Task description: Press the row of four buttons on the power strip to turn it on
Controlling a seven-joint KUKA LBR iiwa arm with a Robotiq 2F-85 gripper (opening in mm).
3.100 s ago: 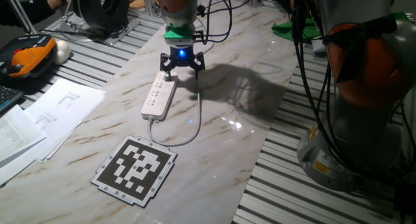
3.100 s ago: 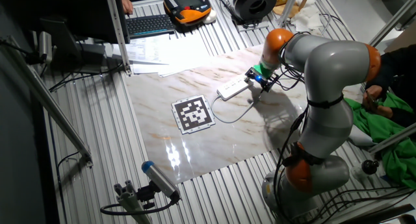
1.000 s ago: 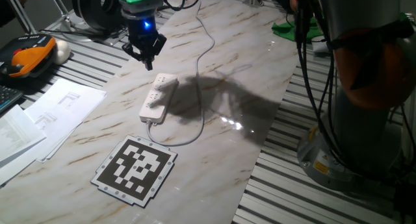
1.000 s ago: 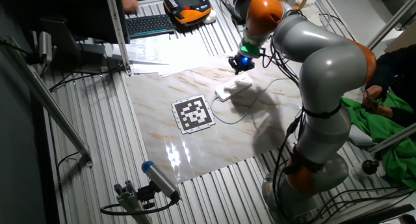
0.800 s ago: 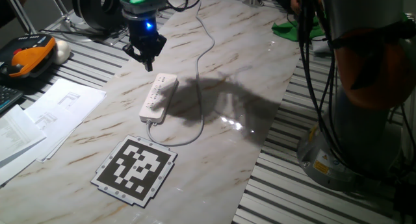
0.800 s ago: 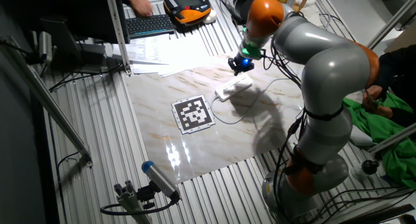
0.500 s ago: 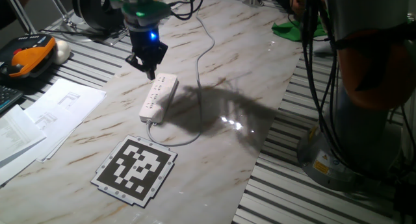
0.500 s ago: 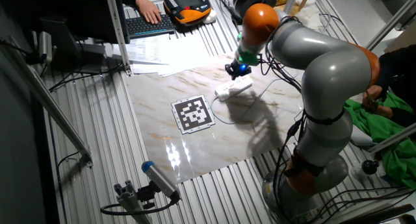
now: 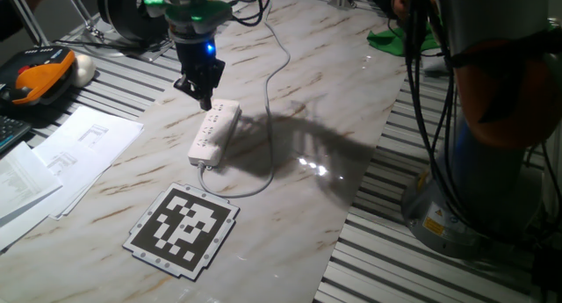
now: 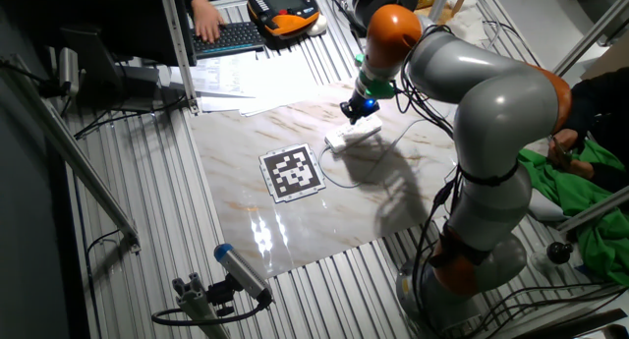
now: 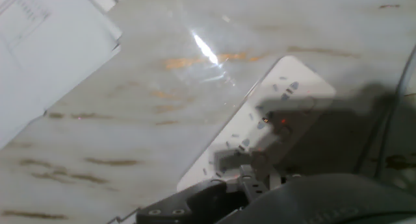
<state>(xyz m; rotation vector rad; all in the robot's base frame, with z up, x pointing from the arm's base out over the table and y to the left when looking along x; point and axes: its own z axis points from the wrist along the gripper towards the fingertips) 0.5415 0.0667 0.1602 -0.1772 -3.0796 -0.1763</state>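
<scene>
The white power strip (image 9: 215,132) lies on the marble tabletop, its long side running away from the marker board. My gripper (image 9: 205,101) points down at the strip's far end, its fingers drawn together into one tip that hangs well above the strip. The other fixed view shows the gripper (image 10: 352,112) right over the power strip (image 10: 352,135). In the hand view the power strip (image 11: 273,113) runs diagonally, with a small red light among its sockets, partly under my shadow. The tip touches no button.
The strip's thin white cable (image 9: 259,184) loops toward the black-and-white marker board (image 9: 183,228). Papers (image 9: 79,145) and an orange-black device (image 9: 39,75) lie on the left. A person's hand rests on a keyboard (image 10: 224,32). The arm's base (image 9: 492,162) stands at the right.
Three seconds ago the gripper was open at the strip's right far corner. Over the last second it moved only a little, staying above the strip's far end.
</scene>
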